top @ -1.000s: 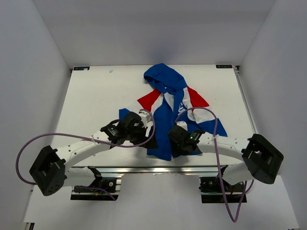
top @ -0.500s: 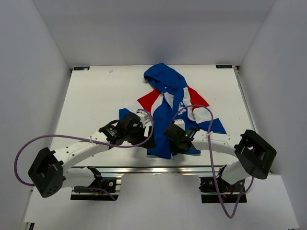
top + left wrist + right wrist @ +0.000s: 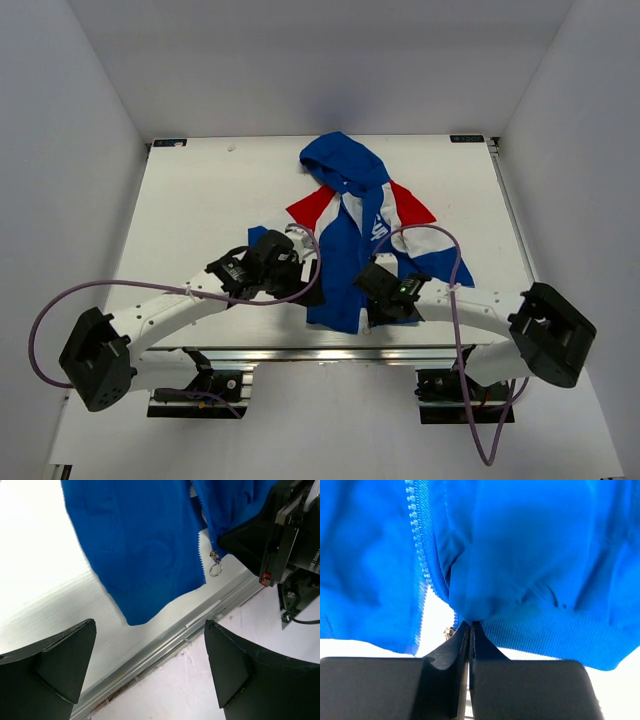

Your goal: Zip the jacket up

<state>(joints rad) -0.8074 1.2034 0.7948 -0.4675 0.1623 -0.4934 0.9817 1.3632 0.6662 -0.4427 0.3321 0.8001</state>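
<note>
The jacket (image 3: 345, 235) lies on the white table (image 3: 200, 200), blue hood at the far end, red and white panels at the sides, and its front is unzipped. My right gripper (image 3: 471, 625) is shut, pinching the blue hem fabric just right of the zipper teeth (image 3: 417, 555). From above, the right gripper (image 3: 368, 300) sits at the jacket's near hem. My left gripper (image 3: 150, 665) stands wide open with nothing between its fingers, above the table's front edge, short of the left front panel (image 3: 145, 545). The zipper pull with its ring (image 3: 215, 570) hangs at the panel's edge.
An aluminium rail (image 3: 165, 635) runs along the table's near edge just below the hem. The right gripper's black body (image 3: 280, 535) is close on the left wrist view's right side. Purple cables (image 3: 440, 240) loop over both arms. White walls enclose the table on three sides.
My right gripper has closed onto the hem fabric, and its arm shifted slightly to the right over the last half second. The left arm has hardly moved and stays open.
</note>
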